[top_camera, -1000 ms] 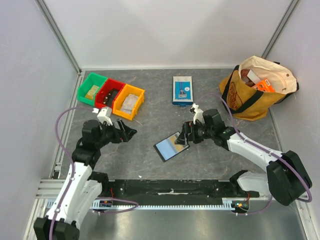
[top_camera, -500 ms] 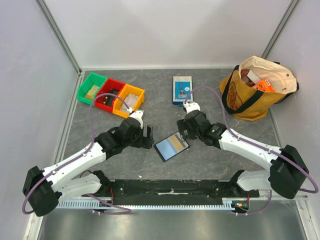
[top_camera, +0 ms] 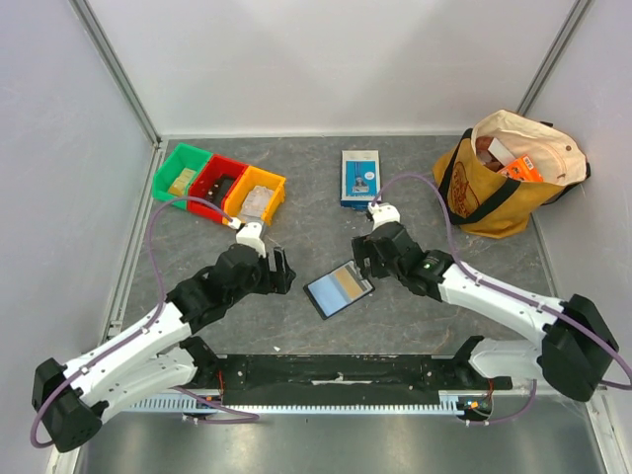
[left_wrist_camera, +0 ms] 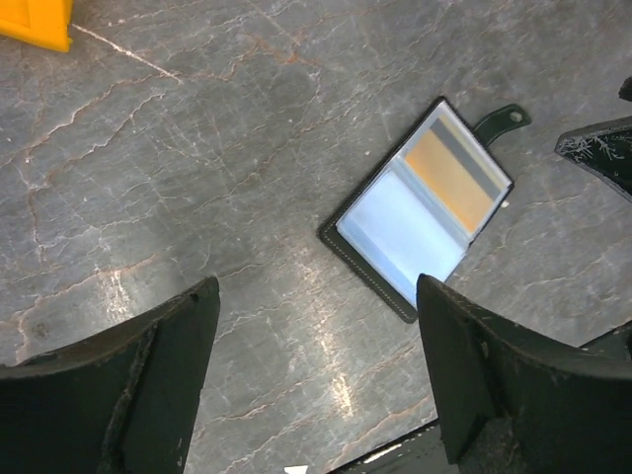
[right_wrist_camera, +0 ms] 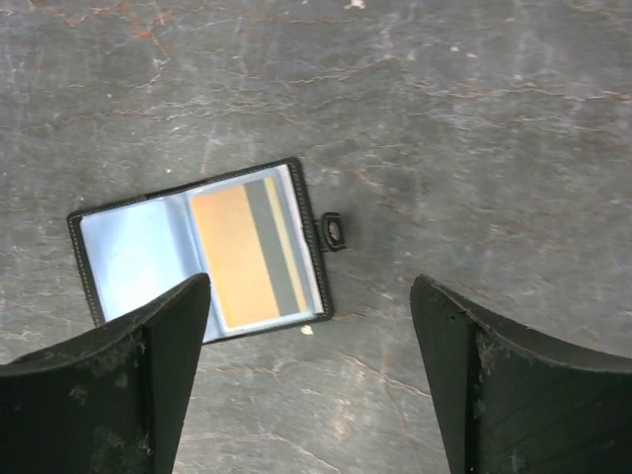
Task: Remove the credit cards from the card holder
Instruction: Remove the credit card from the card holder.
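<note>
The black card holder (top_camera: 339,289) lies open and flat on the grey table, between my two grippers. A yellow-orange credit card (top_camera: 348,284) with a grey stripe sits in its right pocket. The left pocket looks bluish-grey, and I cannot tell whether it holds a card. My left gripper (top_camera: 279,269) is open and empty, left of the holder. My right gripper (top_camera: 363,259) is open and empty, just above the holder's upper right edge. The holder (left_wrist_camera: 420,212) and card (left_wrist_camera: 449,183) show in the left wrist view past the open gripper (left_wrist_camera: 316,296). They also show in the right wrist view as holder (right_wrist_camera: 128,247) and card (right_wrist_camera: 242,257), with that gripper (right_wrist_camera: 311,286) open.
Green (top_camera: 182,175), red (top_camera: 217,185) and yellow (top_camera: 255,199) bins stand at the back left. A blue-and-white box (top_camera: 360,178) lies at the back centre. A yellow tote bag (top_camera: 509,173) sits at the back right. The holder's clasp tab (right_wrist_camera: 334,232) sticks out.
The left arm moved a little towards the holder. The right gripper shifted a little but is still by the holder's upper right edge. The holder now lies open.
</note>
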